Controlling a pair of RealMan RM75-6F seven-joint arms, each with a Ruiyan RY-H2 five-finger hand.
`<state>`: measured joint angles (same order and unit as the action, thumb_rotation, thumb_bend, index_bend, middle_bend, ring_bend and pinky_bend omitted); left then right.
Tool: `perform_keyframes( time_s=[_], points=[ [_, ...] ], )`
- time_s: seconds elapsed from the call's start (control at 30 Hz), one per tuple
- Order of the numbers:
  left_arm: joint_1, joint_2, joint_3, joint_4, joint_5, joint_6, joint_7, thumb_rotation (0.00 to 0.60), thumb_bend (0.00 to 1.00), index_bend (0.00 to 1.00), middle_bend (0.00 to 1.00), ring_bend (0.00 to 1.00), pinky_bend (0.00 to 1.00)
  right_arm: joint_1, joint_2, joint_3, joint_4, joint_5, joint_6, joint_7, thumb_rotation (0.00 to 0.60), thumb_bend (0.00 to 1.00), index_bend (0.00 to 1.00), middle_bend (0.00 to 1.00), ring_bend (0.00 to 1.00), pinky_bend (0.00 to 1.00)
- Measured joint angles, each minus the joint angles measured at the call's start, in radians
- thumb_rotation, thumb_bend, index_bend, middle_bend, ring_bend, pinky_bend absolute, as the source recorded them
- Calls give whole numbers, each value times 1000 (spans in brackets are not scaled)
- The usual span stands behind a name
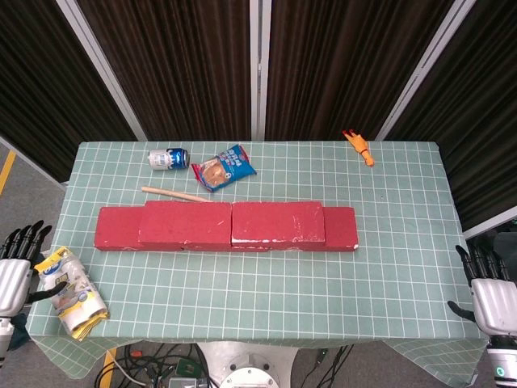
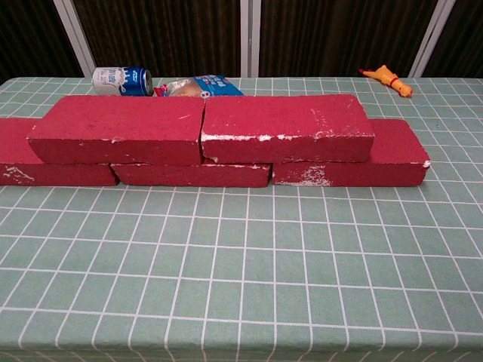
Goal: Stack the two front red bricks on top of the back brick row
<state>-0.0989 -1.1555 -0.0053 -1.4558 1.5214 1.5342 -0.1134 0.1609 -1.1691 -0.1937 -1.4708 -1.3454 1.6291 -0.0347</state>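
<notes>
Apparently done: two upper bricks (image 2: 200, 127) lying end to end on back brick row (image 2: 347, 172), butted at centre seam, offset over lower joints, probably for stable bond. Long axes left-right across table (image 1: 266, 283), parallel to its front edge; broad faces up. Left hand (image 1: 11, 279) off table's left edge, beside snack bag (image 1: 71, 292), fingers spread, gripping nothing. Right hand (image 1: 490, 295) off right corner, fingers apart, empty.

leftmost brick (image 2: 30, 151) cropped, bottom row (image 2: 192, 173) mostly covered
</notes>
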Motion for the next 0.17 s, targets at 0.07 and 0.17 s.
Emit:
perform_keyframes(
  time_s=[0.07,0.17],
  points=[
    [7,-11,3,16,5,2,17,600,68,43,0,0,0,-20,-10,10,26,-10,-6,26,600,0,0,0,0,0],
    [10,-17,7,23,11,-2,25,600,68,43,0,0,0,-36,-17,23,43,-32,-16,37,600,0,0,0,0,0]
  ],
)
